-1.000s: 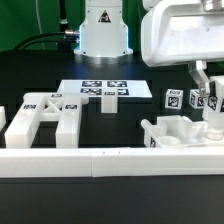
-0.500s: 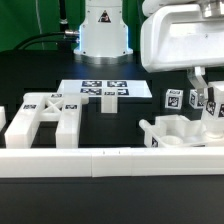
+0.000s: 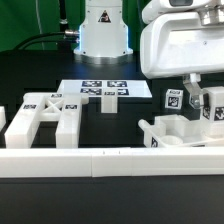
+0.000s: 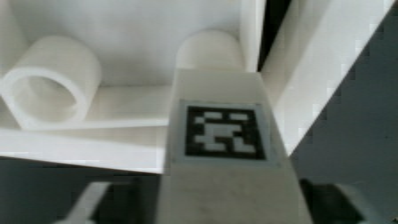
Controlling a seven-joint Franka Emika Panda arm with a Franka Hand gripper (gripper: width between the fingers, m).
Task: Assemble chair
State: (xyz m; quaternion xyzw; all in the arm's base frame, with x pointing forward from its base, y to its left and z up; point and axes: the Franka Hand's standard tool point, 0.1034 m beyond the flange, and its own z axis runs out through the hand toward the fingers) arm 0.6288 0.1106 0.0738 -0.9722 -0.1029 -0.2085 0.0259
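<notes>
My gripper (image 3: 203,92) hangs at the exterior view's right, over the white chair seat part (image 3: 176,130). It is shut on a white chair post (image 3: 213,112) that points down at the seat part. In the wrist view the post (image 4: 224,120) runs out from between my dark fingers (image 4: 331,203) and shows a square tag. Its far end lies by the rounded sockets of the seat part (image 4: 63,92). Whether it touches the seat part I cannot tell. Two white chair frames (image 3: 42,115) lie at the exterior view's left.
The marker board (image 3: 105,90) lies at the middle back with a short white post (image 3: 107,104) standing at its front edge. More tagged white parts (image 3: 172,99) stand behind the seat part. A long white border rail (image 3: 100,160) runs along the front. The robot base (image 3: 103,30) is at the back.
My gripper has shifted a little toward the exterior view's left and slightly down with the post in it. The seat part has shifted slightly; the other parts have not moved.
</notes>
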